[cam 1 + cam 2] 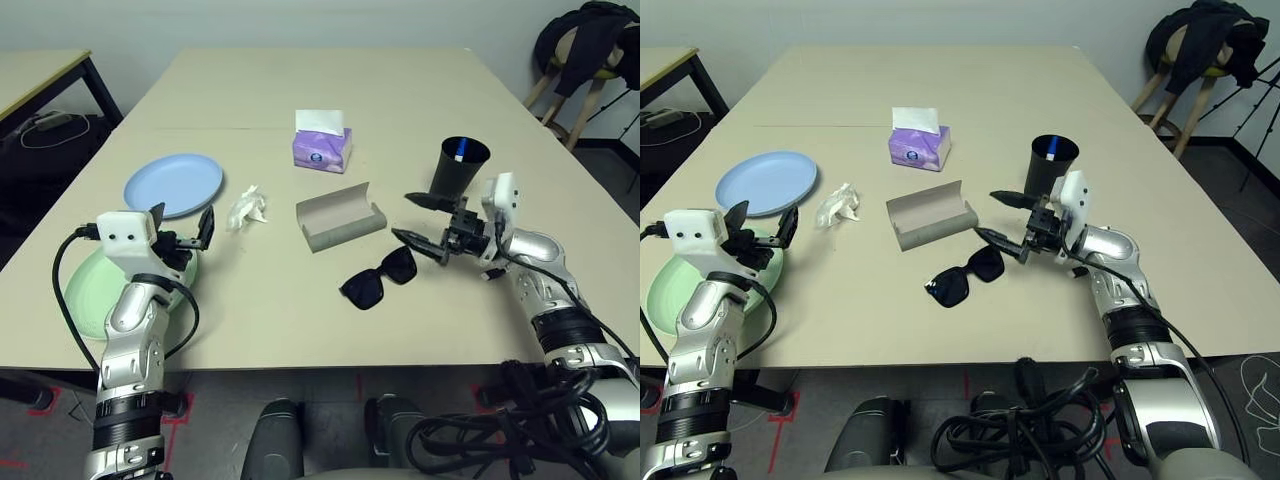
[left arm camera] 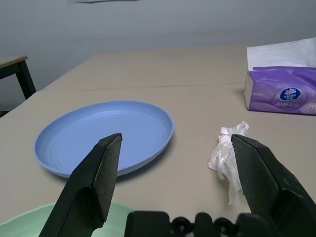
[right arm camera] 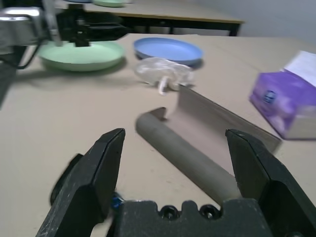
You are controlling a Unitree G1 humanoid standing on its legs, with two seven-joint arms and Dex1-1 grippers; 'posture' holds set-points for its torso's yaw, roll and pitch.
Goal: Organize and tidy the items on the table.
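Count on the tabletop (image 1: 300, 320): two plates, one light blue plate (image 1: 173, 184) and one mint green plate (image 1: 85, 292). One crumpled white tissue (image 1: 246, 208), one purple tissue box (image 1: 321, 148). One grey glasses case (image 1: 341, 219), lying open, and one pair of black sunglasses (image 1: 378, 278). One black cup (image 1: 460, 167), with one blue-and-white pen (image 1: 459, 153) inside it. Two claws in view, left claw (image 1: 183, 226) and right claw (image 1: 422, 218).

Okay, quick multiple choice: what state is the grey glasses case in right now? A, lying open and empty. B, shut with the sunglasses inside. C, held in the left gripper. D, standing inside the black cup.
A: the grey glasses case lies open and empty, with the black sunglasses on the table in front of it.
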